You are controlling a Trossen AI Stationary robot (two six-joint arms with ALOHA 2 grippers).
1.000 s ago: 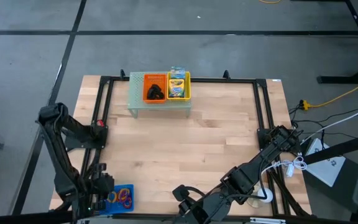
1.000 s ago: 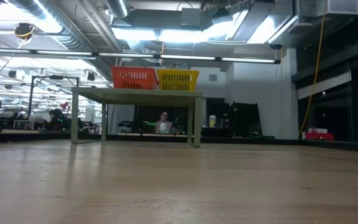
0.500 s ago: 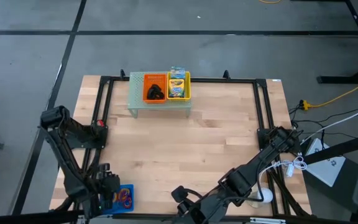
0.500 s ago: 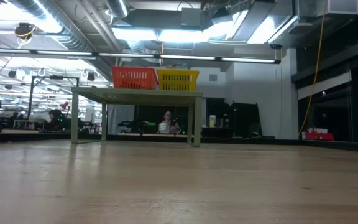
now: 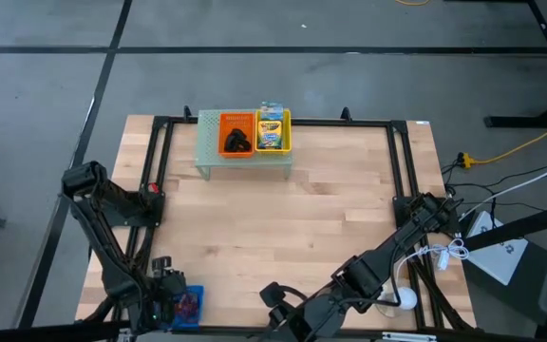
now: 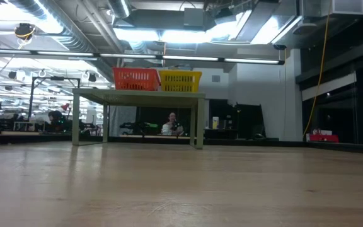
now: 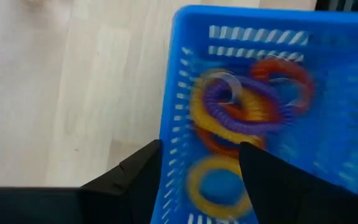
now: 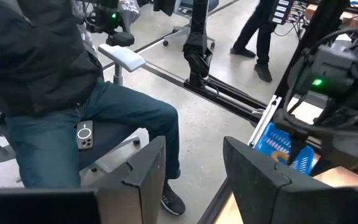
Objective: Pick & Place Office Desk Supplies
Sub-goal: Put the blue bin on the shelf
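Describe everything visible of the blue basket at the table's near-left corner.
The blue basket is a bright plastic tray with slotted walls, sitting flat on the wooden table at its near-left corner. It holds coiled rings: purple, orange and yellow, piled and overlapping, with one yellow ring lying apart near a wall. The left gripper is open right over it, its two dark fingers astride one wall, one inside and one outside; whether they touch it is unclear.

1. blue basket (image 7: 179,87) with a slotted wall, holding purple ring (image 7: 241,102), orange ring (image 7: 288,71) and yellow ring (image 7: 219,183)
2. pale green mesh riser (image 5: 209,142) carries an orange basket (image 5: 236,133) with black clips (image 5: 238,142) in it
3. yellow basket (image 5: 273,132) has green-and-yellow crayon boxes (image 5: 270,131)
4. light wood-strip table (image 5: 283,228), black frame
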